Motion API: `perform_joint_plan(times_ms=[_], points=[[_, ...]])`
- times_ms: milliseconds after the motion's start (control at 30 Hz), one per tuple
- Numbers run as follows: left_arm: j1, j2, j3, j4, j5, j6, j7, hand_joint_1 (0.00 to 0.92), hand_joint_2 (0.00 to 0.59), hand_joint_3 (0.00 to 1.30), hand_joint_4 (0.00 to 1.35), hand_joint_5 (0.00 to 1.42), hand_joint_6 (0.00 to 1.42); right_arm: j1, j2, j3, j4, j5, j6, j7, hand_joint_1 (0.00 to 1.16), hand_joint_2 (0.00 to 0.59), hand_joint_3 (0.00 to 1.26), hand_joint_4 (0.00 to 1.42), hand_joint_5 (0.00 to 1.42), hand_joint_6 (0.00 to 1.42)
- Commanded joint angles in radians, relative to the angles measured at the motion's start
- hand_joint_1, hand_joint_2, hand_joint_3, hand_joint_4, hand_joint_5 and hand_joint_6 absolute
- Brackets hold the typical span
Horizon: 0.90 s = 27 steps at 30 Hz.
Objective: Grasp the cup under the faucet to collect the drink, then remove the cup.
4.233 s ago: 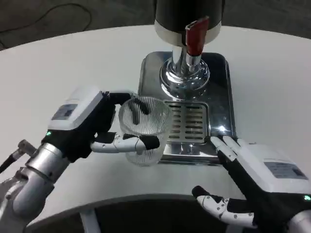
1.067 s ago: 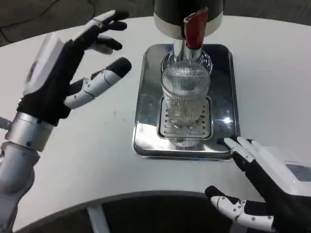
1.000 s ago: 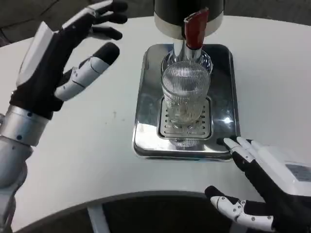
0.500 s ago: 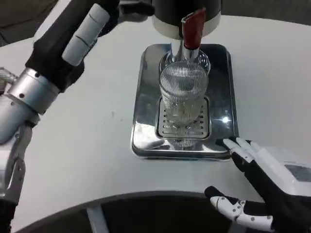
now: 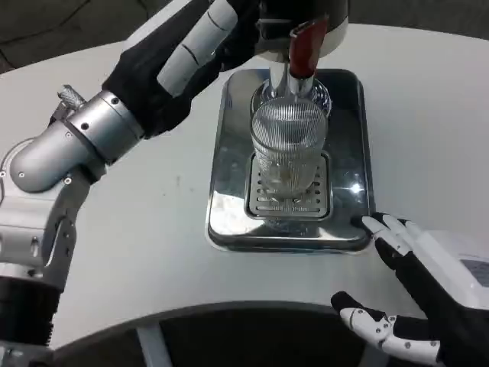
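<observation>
White round bench (image 5: pixel 137 252), dark floor past its edge. Left hand (image 5: pixel 191 53) raised at the dispenser (image 5: pixel 298 19) top, forearm slanting up from lower left; fingers reach toward the red faucet lever (image 5: pixel 302 50), grip cannot tell. Right hand (image 5: pixel 435 294) raised above bench, fingers spread, at the steel tray (image 5: pixel 225 183) front right corner. Ribbed clear cup (image 5: pixel 289 145) upright on drip grate under faucet, free. Open bench left of the tray.
</observation>
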Motion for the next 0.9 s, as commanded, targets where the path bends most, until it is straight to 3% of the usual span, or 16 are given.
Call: perform_joint_plan(times_ms=[33, 700, 900], points=[[-0.050, -0.012, -0.006, 0.049, 0.044, 0.002, -0.004, 0.000, 0.133, 0.18, 0.12, 0.26, 0.20, 0.029, 0.001, -0.001, -0.021, 0.010, -0.005, -0.014, 0.33, 0.375, 0.06, 0.00, 0.00, 0.00], [-0.170, -0.046, -0.038, 0.193, 0.117, -0.039, -0.090, 0.000, 0.133, 0.18, 0.13, 0.26, 0.20, 0.043, -0.003, -0.009, -0.017, 0.030, -0.002, -0.026, 0.33, 0.374, 0.06, 0.00, 0.00, 0.00], [-0.183, -0.037, -0.069, 0.237, 0.158, -0.071, -0.126, 0.000, 0.133, 0.19, 0.13, 0.26, 0.21, 0.041, -0.003, -0.011, -0.014, 0.032, 0.000, -0.028, 0.33, 0.374, 0.06, 0.00, 0.00, 0.00]])
